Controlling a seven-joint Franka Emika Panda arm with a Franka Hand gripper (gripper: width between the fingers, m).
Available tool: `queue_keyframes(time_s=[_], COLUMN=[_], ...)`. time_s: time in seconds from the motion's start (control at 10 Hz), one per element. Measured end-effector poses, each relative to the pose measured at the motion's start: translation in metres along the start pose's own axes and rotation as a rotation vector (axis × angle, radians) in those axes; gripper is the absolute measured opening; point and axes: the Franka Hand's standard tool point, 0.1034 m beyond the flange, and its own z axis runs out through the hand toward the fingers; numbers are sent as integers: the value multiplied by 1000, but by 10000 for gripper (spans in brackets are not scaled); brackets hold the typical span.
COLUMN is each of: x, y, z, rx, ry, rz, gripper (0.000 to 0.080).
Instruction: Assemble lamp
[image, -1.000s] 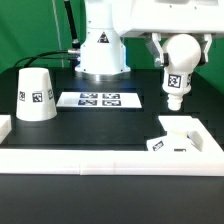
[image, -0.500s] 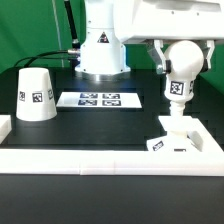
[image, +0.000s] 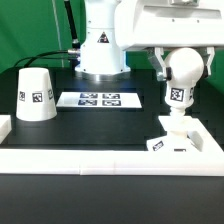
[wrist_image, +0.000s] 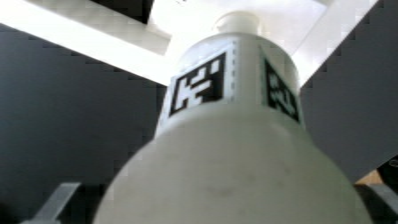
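Gripper (image: 183, 65) is pinching the bulb (image: 176, 96) by its ball, neck pointing straight down at the base (image: 183, 138), around 2 o'clock in the exterior view. Shade (image: 36, 95) is sitting well apart at 9 o'clock.

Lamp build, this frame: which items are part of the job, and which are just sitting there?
Part of the job:
- bulb, gripped in the tool
- base, below the bulb
- shade, standing alone at the exterior view's left

Just lying about:
- marker board
- white border rail
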Motion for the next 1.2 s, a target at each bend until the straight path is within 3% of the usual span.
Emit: queue_keyframes(time_s=[0.5, 1.1, 1.2], x=[-8, -15, -15], y=[-4, -6, -7], z=[11, 12, 12], rx=[4, -28, -28], ry=[-10, 59, 57], rz=[-1, -6, -5], gripper=[577, 577, 635])
